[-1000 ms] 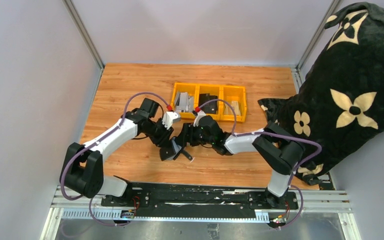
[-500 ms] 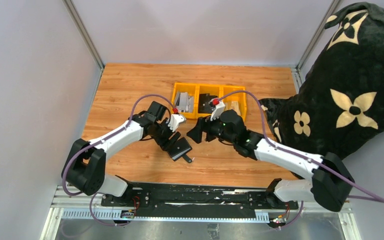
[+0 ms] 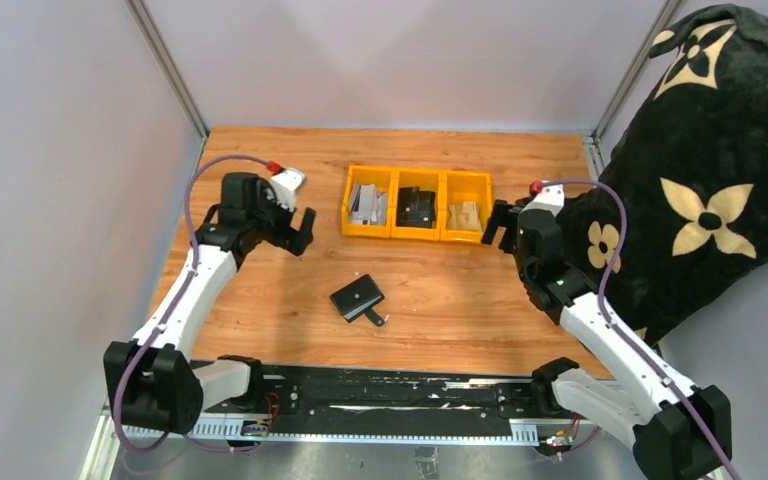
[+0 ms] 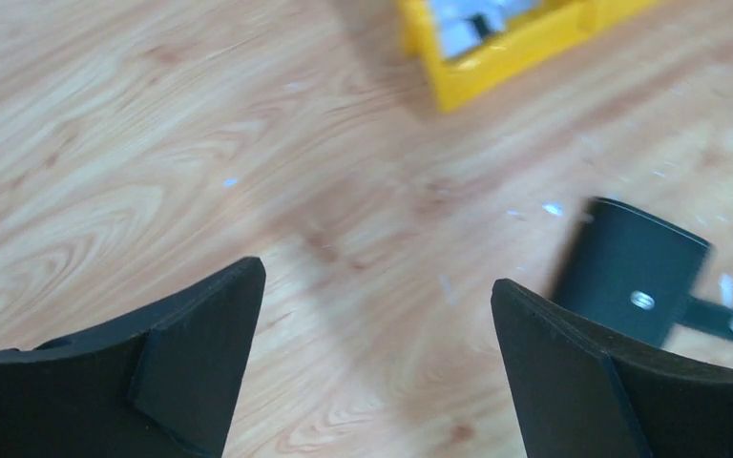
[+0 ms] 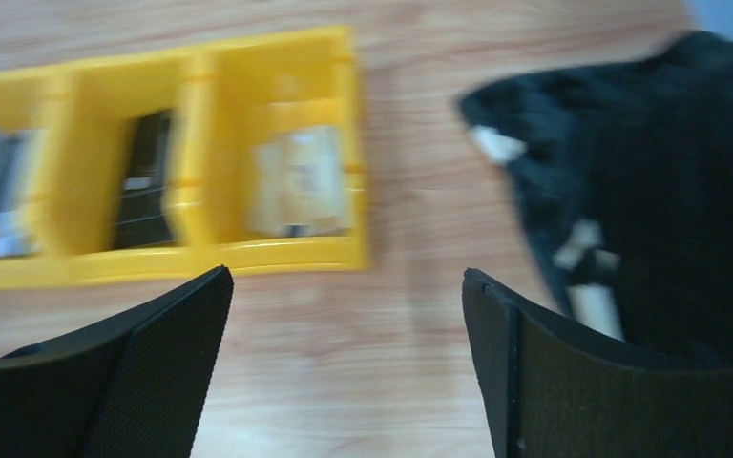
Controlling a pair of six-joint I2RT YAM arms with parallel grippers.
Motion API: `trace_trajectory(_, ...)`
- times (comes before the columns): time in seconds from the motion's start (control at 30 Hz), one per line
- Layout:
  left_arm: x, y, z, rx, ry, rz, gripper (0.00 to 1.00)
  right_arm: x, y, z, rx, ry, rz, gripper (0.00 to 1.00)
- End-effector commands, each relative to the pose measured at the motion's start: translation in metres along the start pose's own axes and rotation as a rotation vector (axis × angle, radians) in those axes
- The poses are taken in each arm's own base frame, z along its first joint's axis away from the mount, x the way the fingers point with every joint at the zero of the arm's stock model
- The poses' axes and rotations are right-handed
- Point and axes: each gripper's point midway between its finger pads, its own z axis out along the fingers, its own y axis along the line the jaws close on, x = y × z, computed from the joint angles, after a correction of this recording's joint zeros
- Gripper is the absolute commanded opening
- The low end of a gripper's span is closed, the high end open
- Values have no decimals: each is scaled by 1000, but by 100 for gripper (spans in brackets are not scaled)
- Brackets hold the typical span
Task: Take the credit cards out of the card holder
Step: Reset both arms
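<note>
Card holder (image 3: pixel 357 297): folded, likely light, floppy | you'd pinch its edge beside the strap tab (image 3: pixel 376 318) | left end effector (image 3: pixel 301 230), right end effector (image 3: pixel 498 226): spread, empty

1. In the left wrist view the card holder (image 4: pixel 630 272) is blurred. Its lower edge is hidden behind a finger (image 4: pixel 582 401) of the left gripper (image 4: pixel 377 277). It lies folded closed, so its inside cannot be seen.
2. The yellow bins (image 4: pixel 506 59) run off that view's top edge.
3. The right wrist view is smeared throughout. The bins' contents are shapeless patches, and the left compartment is cut by the edge.
4. From above, the grey pieces (image 3: pixel 367 203) in the left compartment are too small to identify.
5. The black flowered cushion (image 3: pixel 710 150) is cut off at the right edge.
</note>
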Motion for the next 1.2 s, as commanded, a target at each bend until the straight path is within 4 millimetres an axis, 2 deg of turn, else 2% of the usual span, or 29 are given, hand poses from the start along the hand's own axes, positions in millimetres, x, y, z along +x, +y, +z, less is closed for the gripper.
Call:
trace_trajectory(0.0, 16, 51, 12, -164, -112, -167, 100, 18, -86, 2, 367, -33, -133, 96)
trace_trajectory(0.03, 15, 59, 15, -194, -144, -168, 100, 20, -94, 3, 405, -43, -150, 96)
trace_trajectory(0.13, 39, 83, 28, -337, -176, -214, 100, 35, -120, 11, 517, -1, -202, 97)
trace_trajectory(0.27, 63, 81, 49, -348, -225, -295, 100, 56, -142, 24, 587, 41, -197, 97)
trace_trajectory(0.4, 65, 89, 52, -392, -275, -290, 100, 66, -166, 26, 645, -6, -193, 97)
trace_trajectory(0.53, 47, 95, 37, -449, -431, -235, 100, 78, -189, 19, 689, -49, -154, 97)
trace_trajectory(0.63, 48, 105, 31, -516, -453, -225, 100, 73, -195, 20, 658, -139, -90, 97)
trace_trajectory(0.67, 54, 104, 31, -530, -477, -221, 100, 73, -197, 21, 644, -156, -72, 97)
trace_trajectory(0.7, 50, 103, 28, -532, -522, -202, 100, 73, -200, 21, 643, -167, -57, 97)
trace_trajectory(0.73, 62, 97, 30, -531, -537, -196, 100, 76, -200, 24, 625, -165, -50, 97)
trace_trajectory(0.77, 64, 93, 27, -533, -574, -187, 100, 79, -201, 27, 614, -155, -46, 97)
trace_trajectory(0.8, 59, 93, 21, -543, -625, -175, 100, 79, -202, 28, 608, -159, -49, 97)
trace_trajectory(0.93, 69, 104, 15, -621, -595, -243, 100, 79, -178, 39, 439, -158, -123, 97)
trace_trajectory(1.03, 70, 108, 8, -663, -625, -251, 100, 90, -158, 40, 293, -194, -174, 97)
trace_trajectory(1.1, 71, 109, 9, -665, -610, -256, 100, 82, -164, 43, 325, -265, -199, 98)
trace_trajectory(1.17, 71, 113, 16, -660, -581, -289, 100, 86, -162, 53, 323, -203, -209, 98)
